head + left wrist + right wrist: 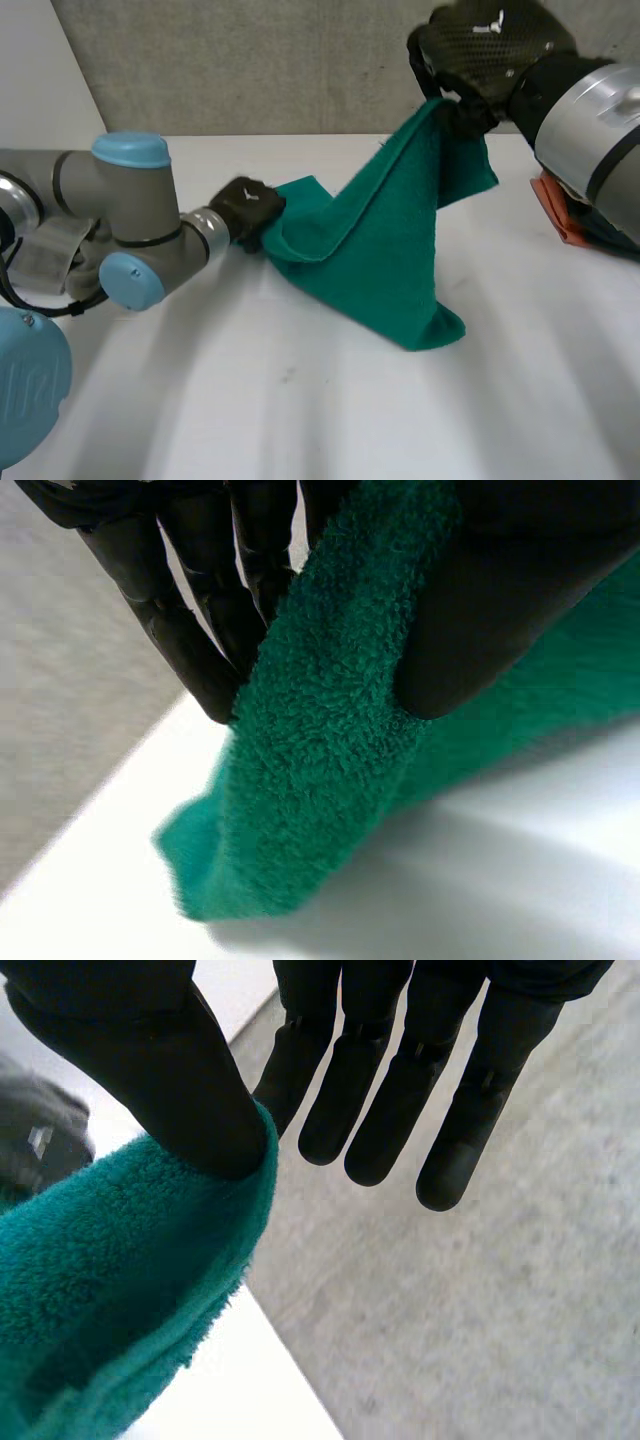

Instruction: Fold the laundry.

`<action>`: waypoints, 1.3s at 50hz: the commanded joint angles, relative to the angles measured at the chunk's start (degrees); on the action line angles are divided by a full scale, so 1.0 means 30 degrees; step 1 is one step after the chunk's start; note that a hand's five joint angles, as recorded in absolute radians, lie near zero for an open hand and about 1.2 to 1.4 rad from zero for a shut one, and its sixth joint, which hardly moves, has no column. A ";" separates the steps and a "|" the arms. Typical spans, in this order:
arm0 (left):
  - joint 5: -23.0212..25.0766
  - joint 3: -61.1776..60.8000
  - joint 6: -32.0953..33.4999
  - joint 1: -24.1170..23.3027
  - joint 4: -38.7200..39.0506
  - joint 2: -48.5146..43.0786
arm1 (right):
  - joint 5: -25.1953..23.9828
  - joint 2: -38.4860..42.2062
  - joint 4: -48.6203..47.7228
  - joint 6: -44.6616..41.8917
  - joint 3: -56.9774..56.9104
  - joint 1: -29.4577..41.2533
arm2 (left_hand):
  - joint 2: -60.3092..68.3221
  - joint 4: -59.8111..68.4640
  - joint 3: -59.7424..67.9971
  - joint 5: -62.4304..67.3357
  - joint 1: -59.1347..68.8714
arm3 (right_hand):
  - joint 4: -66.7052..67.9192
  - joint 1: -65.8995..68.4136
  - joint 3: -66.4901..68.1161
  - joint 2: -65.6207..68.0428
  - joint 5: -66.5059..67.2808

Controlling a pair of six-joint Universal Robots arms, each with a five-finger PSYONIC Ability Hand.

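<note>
A green towel [385, 245] is stretched between my two hands, and its lowest corner rests on the white table [300, 400]. My left hand [248, 212] holds one corner low over the table at the towel's left; in the left wrist view its thumb [500, 590] pinches the towel [320, 780] against the fingers [200, 630]. Raised at the back right, my right hand [490, 60] holds another corner high. In the right wrist view its thumb [170, 1080] presses the towel's edge [120, 1290] while the other fingers [400, 1090] stay straight. The left hand [40, 1145] shows beyond the towel there.
Folded orange and dark cloths [560, 215] lie at the table's right edge under my right arm. A grey wall [250, 60] runs behind the table's far edge. My left arm [120, 220] lies over the table's left side.
</note>
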 commanded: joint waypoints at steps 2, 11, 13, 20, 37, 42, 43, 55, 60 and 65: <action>-0.3573 0.2422 -0.0854 0.0428 0.3631 0.1870 | 0.1829 0.4441 -0.1447 -0.0550 -0.2516 -0.1060 | 0.3889 0.3871 0.4124 0.4873 0.4596 | 0.3776 0.4797 0.3898 0.4129 0.4352; -0.7000 0.3833 -0.3607 0.0018 0.5950 0.4213 | 0.5584 0.7813 -0.5255 -0.0579 -0.8611 -0.0914 | 0.3889 0.3871 0.4124 0.4873 0.4596 | 0.3776 0.4797 0.3898 0.4129 0.4352; -0.8113 0.2986 -0.4339 -0.0099 0.6154 0.4858 | 0.5614 0.8136 -0.5959 -0.0609 -0.9054 -0.0622 | 0.3889 0.3871 0.4124 0.4873 0.4596 | 0.3776 0.4797 0.3898 0.4129 0.4352; -0.9348 -0.2364 -0.5454 -0.0888 0.6039 0.5797 | 0.4767 0.8283 -0.6314 -0.0638 -0.6925 0.0023 | 0.3889 0.3871 0.4124 0.4873 0.4596 | 0.3776 0.4797 0.3898 0.4129 0.4352; -0.9671 -0.8414 -0.8529 -0.2707 -0.1018 0.5737 | 0.3094 1.0569 -0.4088 -0.2630 -0.0354 -0.1089 | -0.5732 -0.5750 -0.5497 -0.4748 -0.5025 | 0.3776 0.4797 0.3898 0.4129 0.4352; -0.8442 -0.7625 -0.8182 -0.2357 -0.3129 0.6733 | 0.2948 0.9925 -0.3355 -0.2717 0.0465 -0.1323 | -1.5660 -1.5678 -1.5425 -1.4676 -1.4953 | 0.3776 0.4797 0.3898 0.4129 0.4352; -0.7976 -0.7246 -0.7600 -0.2095 -0.3567 0.7054 | 0.2745 0.9547 -0.3296 -0.2747 0.0931 -0.1352 | -1.7227 -1.7246 -1.6992 -1.6244 -1.6521 | 0.3776 0.4797 0.3898 0.4129 0.4352; -0.4105 -0.2499 0.1014 0.0456 -0.4625 0.5479 | 0.1864 0.7581 -0.3412 -0.2777 0.3952 -0.1440 | -1.7695 -1.7714 -1.7460 -1.6712 -1.6989 | 0.3776 0.4797 0.3898 0.4129 0.4352; -0.2467 -0.0916 0.3447 0.0574 -0.5416 0.3252 | 0.1600 0.7288 -0.3617 -0.2777 0.4802 -0.1528 | -1.6179 -1.6197 -1.5944 -1.5195 -1.5473 | 0.3776 0.4797 0.3898 0.4129 0.4352; -0.0620 0.0636 0.5236 0.0633 -0.5710 0.1026 | 0.1424 0.7170 -0.3852 -0.2806 0.5359 -0.1704 | -1.5786 -1.5804 -1.5551 -1.4802 -1.5079 | 0.3776 0.4797 0.3898 0.4129 0.4352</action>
